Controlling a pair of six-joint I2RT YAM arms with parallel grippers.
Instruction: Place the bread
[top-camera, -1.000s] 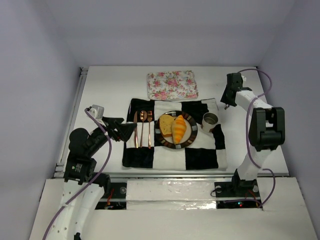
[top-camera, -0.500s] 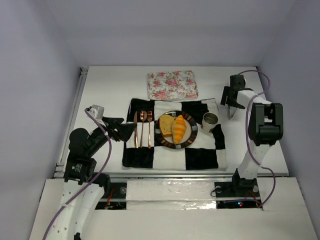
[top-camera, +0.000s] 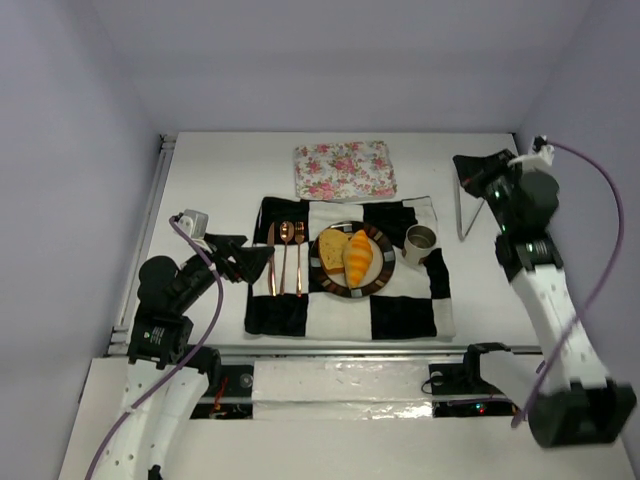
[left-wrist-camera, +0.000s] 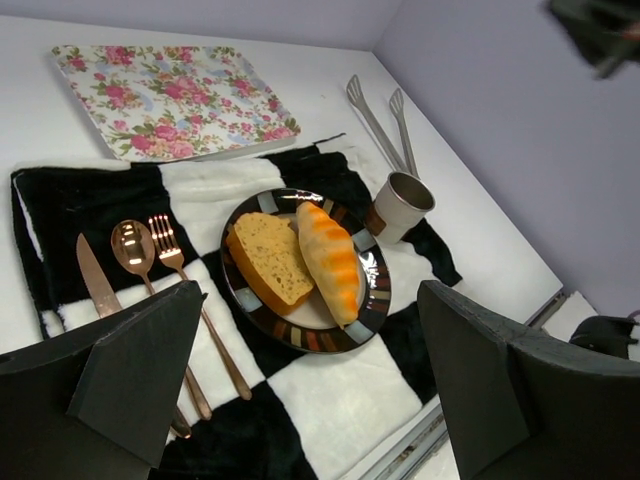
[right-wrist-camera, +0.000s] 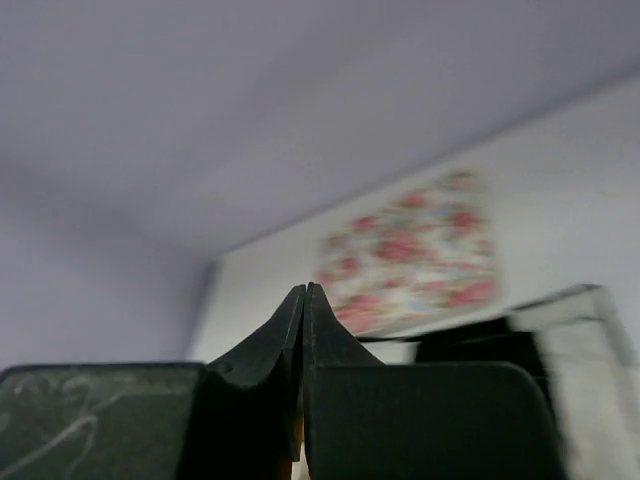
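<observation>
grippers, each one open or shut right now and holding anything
Left gripper: open, holding nothing.
Right gripper: shut, holding nothing.

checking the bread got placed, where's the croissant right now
In the top view the croissant lies on the round plate at the middle of the checkered mat, just right of the bread slice, with the cup further right.

Bread (top-camera: 357, 256) on plate (top-camera: 352, 292) (cup (top-camera: 420, 240) right)
</observation>
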